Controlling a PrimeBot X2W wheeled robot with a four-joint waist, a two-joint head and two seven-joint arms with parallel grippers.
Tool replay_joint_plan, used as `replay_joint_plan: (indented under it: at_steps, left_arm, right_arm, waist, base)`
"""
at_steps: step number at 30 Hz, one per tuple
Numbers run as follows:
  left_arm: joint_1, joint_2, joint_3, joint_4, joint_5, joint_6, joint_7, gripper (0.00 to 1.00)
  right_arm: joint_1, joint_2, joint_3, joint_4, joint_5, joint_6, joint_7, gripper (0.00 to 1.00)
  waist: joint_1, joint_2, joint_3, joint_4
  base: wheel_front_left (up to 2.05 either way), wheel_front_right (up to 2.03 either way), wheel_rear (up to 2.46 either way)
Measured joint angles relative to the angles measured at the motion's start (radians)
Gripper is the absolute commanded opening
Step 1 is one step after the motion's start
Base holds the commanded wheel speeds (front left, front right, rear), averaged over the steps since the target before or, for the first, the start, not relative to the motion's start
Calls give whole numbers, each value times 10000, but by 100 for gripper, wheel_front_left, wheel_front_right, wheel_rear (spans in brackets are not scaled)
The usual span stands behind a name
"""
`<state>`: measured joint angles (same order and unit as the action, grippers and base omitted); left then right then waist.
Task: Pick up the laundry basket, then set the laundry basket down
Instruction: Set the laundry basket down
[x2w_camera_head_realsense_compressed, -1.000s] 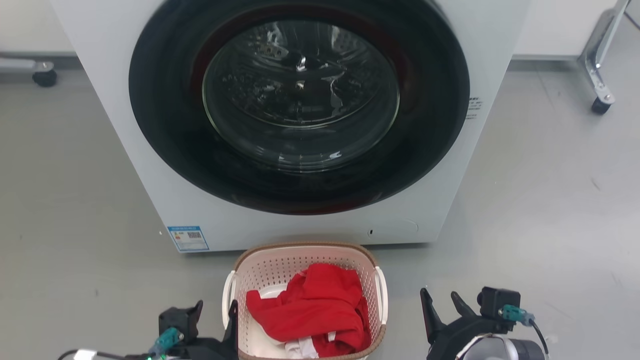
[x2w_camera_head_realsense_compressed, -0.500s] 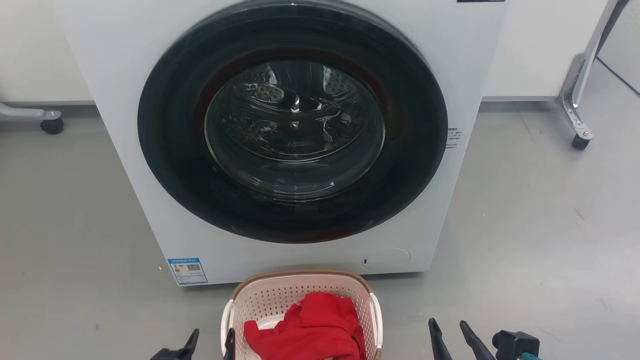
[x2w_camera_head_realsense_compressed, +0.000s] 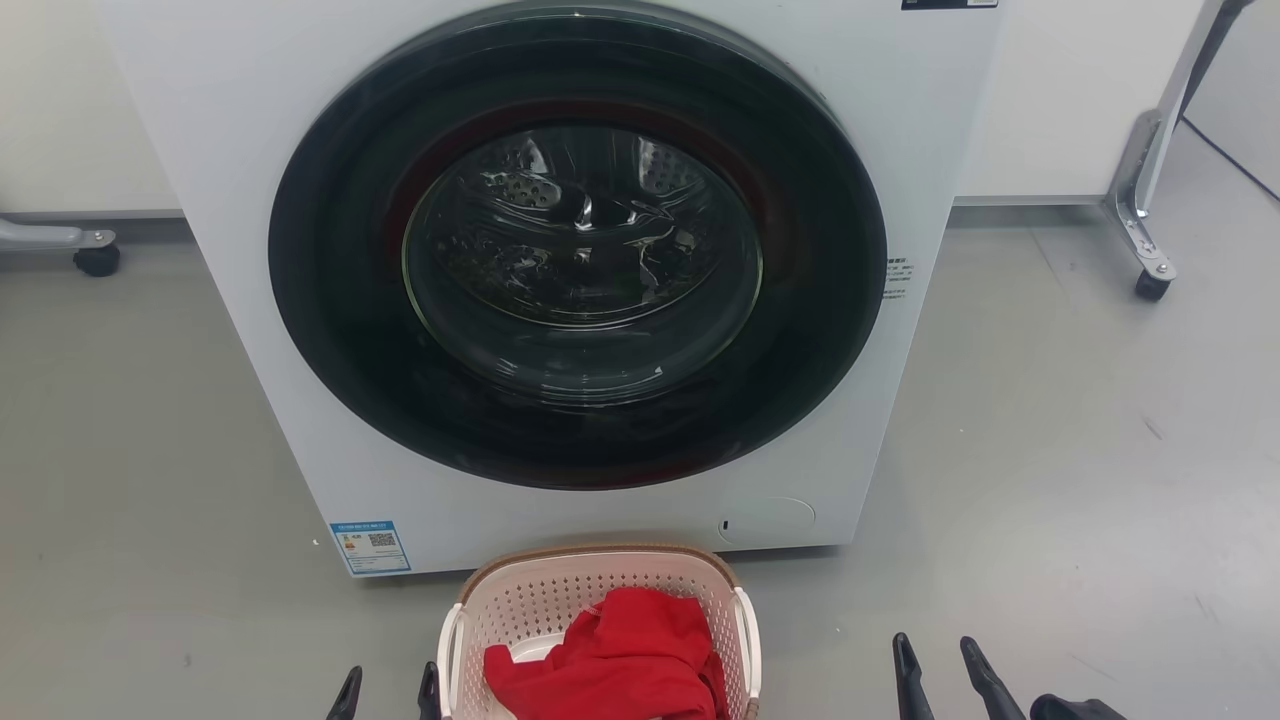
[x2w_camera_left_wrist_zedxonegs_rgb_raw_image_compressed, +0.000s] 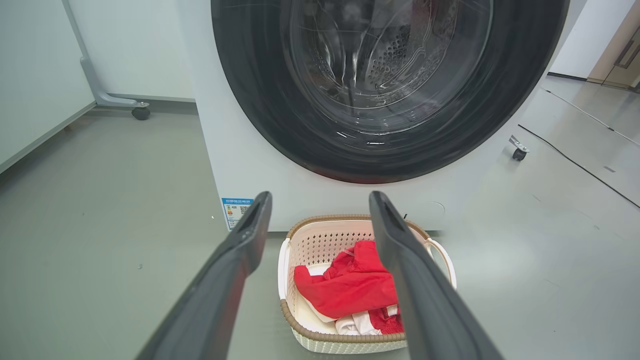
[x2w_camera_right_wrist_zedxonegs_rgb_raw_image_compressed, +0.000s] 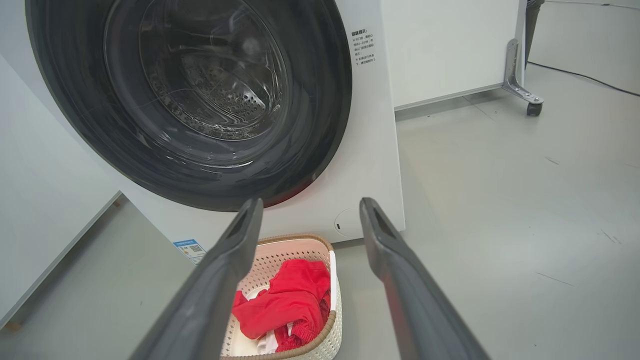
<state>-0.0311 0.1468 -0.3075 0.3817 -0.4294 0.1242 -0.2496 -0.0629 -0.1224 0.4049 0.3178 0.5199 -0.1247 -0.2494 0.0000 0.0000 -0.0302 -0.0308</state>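
The laundry basket (x2w_camera_head_realsense_compressed: 590, 553) is cream-white with perforated walls, a brown rim and white side handles. It stands on the grey floor just in front of the washing machine and holds a red garment (x2w_camera_head_realsense_compressed: 610, 650) over something white. In the head view my left gripper (x2w_camera_head_realsense_compressed: 390, 690) is open at the basket's left handle, and my right gripper (x2w_camera_head_realsense_compressed: 937, 660) is open on the floor side, well to the basket's right. The left wrist view looks down past my open left gripper (x2w_camera_left_wrist_zedxonegs_rgb_raw_image_compressed: 320, 200) onto the basket (x2w_camera_left_wrist_zedxonegs_rgb_raw_image_compressed: 320, 235). In the right wrist view my open right gripper (x2w_camera_right_wrist_zedxonegs_rgb_raw_image_compressed: 310, 207) frames the basket (x2w_camera_right_wrist_zedxonegs_rgb_raw_image_compressed: 280, 257) lower left.
The white washing machine (x2w_camera_head_realsense_compressed: 250, 150), with its dark round door (x2w_camera_head_realsense_compressed: 580, 250) shut, rises right behind the basket. Castered metal legs stand at the far left (x2w_camera_head_realsense_compressed: 95, 255) and far right (x2w_camera_head_realsense_compressed: 1150, 270). Grey floor (x2w_camera_head_realsense_compressed: 1050, 450) lies on both sides.
The head camera has tilted up, so everything sits lower in the picture. Relative to the basket, my right gripper has shifted away to the right and my left slightly outward. The basket stays put.
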Motion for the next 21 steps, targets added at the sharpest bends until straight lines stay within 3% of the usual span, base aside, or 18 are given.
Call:
replay_joint_plan:
  at_steps: [21]
  left_arm:
    - [604,-460,1197,-1386,1361,0,0,100]
  right_arm:
    - [832,506,-1026,-1695,-1810,0,0,100]
  waist:
    - [0,0,178,29]
  base:
    - [0,0,0]
